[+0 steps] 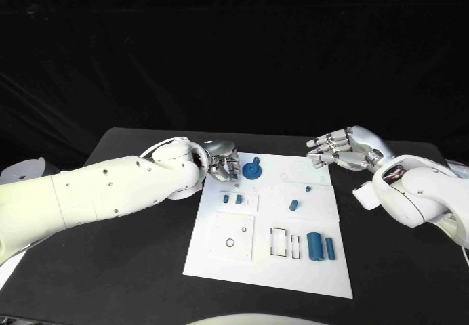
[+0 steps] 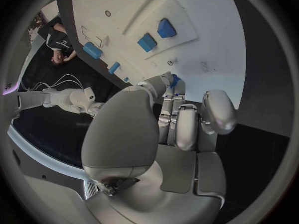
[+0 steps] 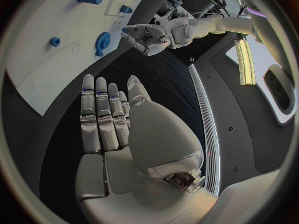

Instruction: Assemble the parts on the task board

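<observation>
Two hands hover at the task board [image 1: 269, 261] far edge: the left hand [image 1: 221, 162], fingers curled, beside the blue gear [image 1: 253, 169] and holding a small blue piece; the right hand [image 1: 342, 150], fingers straight together, empty.

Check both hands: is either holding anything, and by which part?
Only the left hand holds something. The right hand hovers open off the task board. The left hand has a small blue piece between its thumb and fingertips.
</observation>
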Action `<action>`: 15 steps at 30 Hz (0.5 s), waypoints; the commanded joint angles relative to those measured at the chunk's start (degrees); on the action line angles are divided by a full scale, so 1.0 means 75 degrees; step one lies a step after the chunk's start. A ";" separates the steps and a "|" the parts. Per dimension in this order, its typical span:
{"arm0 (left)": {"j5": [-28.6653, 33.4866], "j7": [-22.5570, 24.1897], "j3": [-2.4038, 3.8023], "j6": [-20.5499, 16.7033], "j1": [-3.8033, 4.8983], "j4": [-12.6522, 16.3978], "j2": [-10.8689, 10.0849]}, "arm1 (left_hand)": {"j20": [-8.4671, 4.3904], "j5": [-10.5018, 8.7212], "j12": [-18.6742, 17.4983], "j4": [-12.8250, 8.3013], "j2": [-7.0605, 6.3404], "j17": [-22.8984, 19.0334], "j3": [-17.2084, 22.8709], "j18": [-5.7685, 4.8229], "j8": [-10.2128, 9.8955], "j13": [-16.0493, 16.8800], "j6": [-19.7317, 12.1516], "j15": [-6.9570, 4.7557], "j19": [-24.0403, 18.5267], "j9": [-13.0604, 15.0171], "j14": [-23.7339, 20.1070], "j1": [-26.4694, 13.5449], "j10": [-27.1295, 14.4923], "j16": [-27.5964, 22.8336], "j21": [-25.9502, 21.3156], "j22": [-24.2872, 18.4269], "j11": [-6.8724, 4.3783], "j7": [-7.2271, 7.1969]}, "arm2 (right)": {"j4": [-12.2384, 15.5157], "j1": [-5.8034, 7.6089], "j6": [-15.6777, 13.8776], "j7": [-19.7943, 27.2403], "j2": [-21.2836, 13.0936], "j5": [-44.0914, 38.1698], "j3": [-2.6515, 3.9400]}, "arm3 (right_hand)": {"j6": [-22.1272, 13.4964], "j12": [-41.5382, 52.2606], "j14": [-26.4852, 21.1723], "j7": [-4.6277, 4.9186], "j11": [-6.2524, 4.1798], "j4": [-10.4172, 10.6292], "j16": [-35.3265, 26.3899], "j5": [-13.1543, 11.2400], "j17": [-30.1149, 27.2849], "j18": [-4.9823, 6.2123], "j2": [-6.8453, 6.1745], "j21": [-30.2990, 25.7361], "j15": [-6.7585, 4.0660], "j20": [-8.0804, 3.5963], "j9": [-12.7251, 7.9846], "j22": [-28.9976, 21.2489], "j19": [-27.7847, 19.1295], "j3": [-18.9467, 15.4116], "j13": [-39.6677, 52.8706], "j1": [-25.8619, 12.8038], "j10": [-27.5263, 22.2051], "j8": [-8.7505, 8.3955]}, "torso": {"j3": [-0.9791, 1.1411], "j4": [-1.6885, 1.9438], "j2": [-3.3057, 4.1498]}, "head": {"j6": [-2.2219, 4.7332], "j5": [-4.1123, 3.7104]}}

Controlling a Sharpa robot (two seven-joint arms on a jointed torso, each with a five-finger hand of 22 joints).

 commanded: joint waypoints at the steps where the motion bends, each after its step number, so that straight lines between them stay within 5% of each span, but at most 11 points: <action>1: 0.0070 0.0007 -0.0004 0.0274 -0.0002 -0.0021 0.0031 | 0.0005 -0.0014 -0.0039 -0.0002 0.0011 -0.0012 0.0028 -0.0135 -0.0032 -0.0001 0.0061 -0.0024 0.0080 -0.0010 0.0216 -0.0096 0.0044 -0.0016 0.0023 0.0002 -0.0005 -0.0014 | 0.0003 -0.0008 0.0039 0.0090 0.0009 -0.0010 0.0001 | 0.0019 -0.0027 -0.0028 0.0053 0.0065 -0.0015 -0.0047 0.0052 -0.0006 0.0049 -0.0067 -0.0023 0.0037 0.0031 -0.0011 -0.0007 0.0001 0.0041 -0.0008 -0.0035 -0.0005 -0.0033 | 0.0000 -0.0002 0.0003 | -0.0019 0.0012; 15: 0.0077 -0.0012 -0.0031 0.0504 -0.0041 -0.0091 0.0122 | 0.0005 -0.0014 -0.0053 -0.0003 0.0017 -0.0015 0.0027 -0.0131 -0.0038 0.0005 0.0078 -0.0026 0.0073 -0.0008 0.0214 -0.0117 0.0071 -0.0015 0.0011 -0.0003 -0.0013 -0.0021 | 0.0003 -0.0011 0.0053 0.0097 0.0021 -0.0011 0.0001 | 0.0016 -0.0034 -0.0035 0.0058 0.0069 -0.0013 -0.0047 0.0064 -0.0022 0.0049 -0.0071 -0.0036 0.0041 0.0035 -0.0014 -0.0007 -0.0001 0.0045 -0.0008 -0.0043 -0.0007 -0.0034 | 0.0001 0.0003 0.0001 | -0.0033 0.0009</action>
